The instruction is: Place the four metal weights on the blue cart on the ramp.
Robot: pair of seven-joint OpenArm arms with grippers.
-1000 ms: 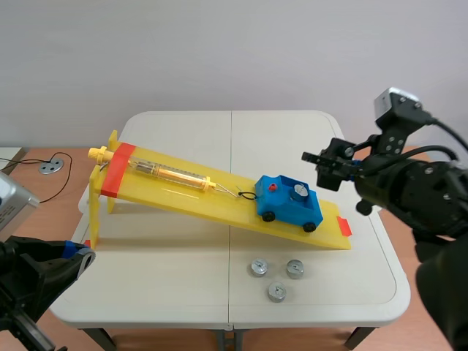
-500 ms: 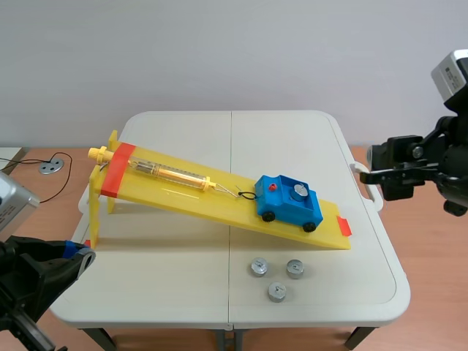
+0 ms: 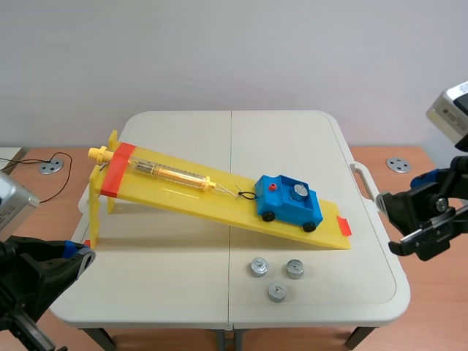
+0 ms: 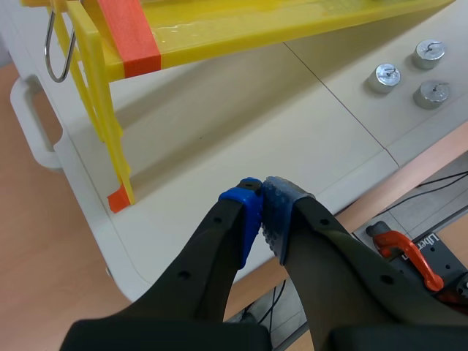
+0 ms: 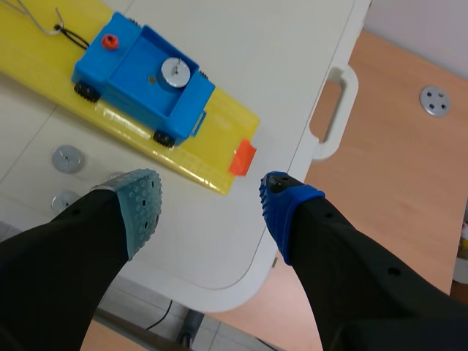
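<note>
So, the blue cart (image 3: 289, 205): it sits near the low end of the yellow ramp (image 3: 190, 191), wheels on the slope, with a red knob at its uphill end.
Weight aboard: one metal weight (image 3: 298, 191) stands in the cart's open tray, a round silver disc with a small stud on top.
Weights on the table: the other three weights (image 3: 258, 267) (image 3: 295, 268) (image 3: 276, 292) stand on the white table (image 3: 183, 131) just in front of the ramp's low end. They are close together in a small triangle, none touching, all well apart from both grippers.
Ramp: it slopes down from a raised left end on yellow legs to the tabletop on the right, with orange tape bands at both ends.
Spring scale (image 3: 168, 173): a clear yellowish tube lies along the upper ramp, and its wire hook meets a black loop at the cart's uphill end.
Left gripper (image 4: 261, 197): it is low off the near left corner of the table, by the ramp's tall leg, with its blue pads pressed together on nothing.
Right gripper (image 5: 208, 194): it hangs over the table's right edge near the white handle (image 5: 345, 117), past the ramp's low end. Its fingers are partly open with nothing between them, and the cart is ahead of it, out of reach.
</note>
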